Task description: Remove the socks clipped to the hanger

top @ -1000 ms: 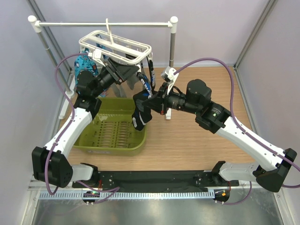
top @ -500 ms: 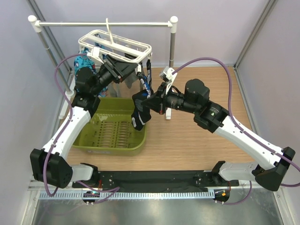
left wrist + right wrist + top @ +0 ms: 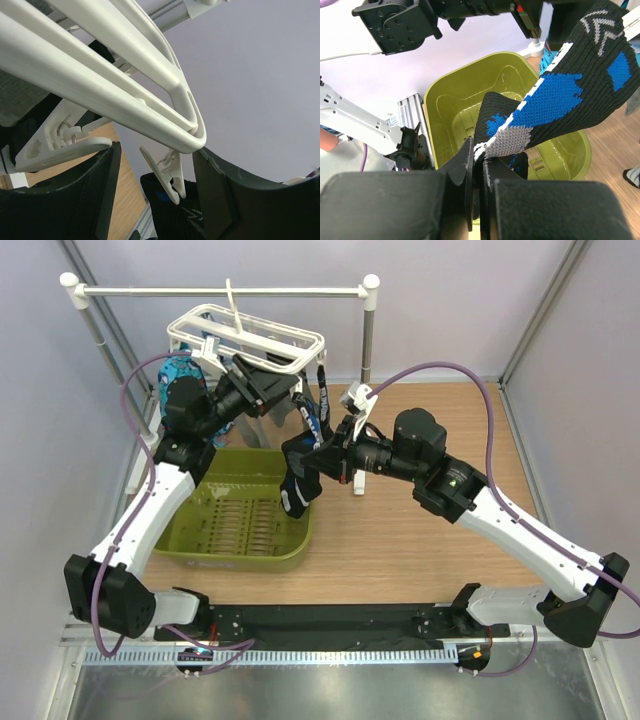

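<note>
The left arm [image 3: 150, 510] has shifted only slightly over the last second. The left jaws are still under the hanger's front edge and have narrowed a little. In the left wrist view they are released and hold nothing. They stand apart on either side of 1 white clip [image 3: 167, 172] that dangles just below the hanger's rounded corner, with dark fabric below it. This looks like lining up to pinch that clip or the sock under it, so the next release seems close but not yet begun.

The right arm [image 3: 480, 505] has barely shifted. The right jaws are clenched on the middle of a black sock [image 3: 555, 95] with blue and white marks. It is drawn down and forward from the hanger, above the green basket [image 3: 240, 552] that sits on the tabletop [image 3: 420, 540] below the hanger. I cannot tell whether the sock's upper end is free of its clip.

A blue-patterned sock [image 3: 180, 368] hangs at the hanger's left side, so at least 2 socks remain to deal with.
</note>
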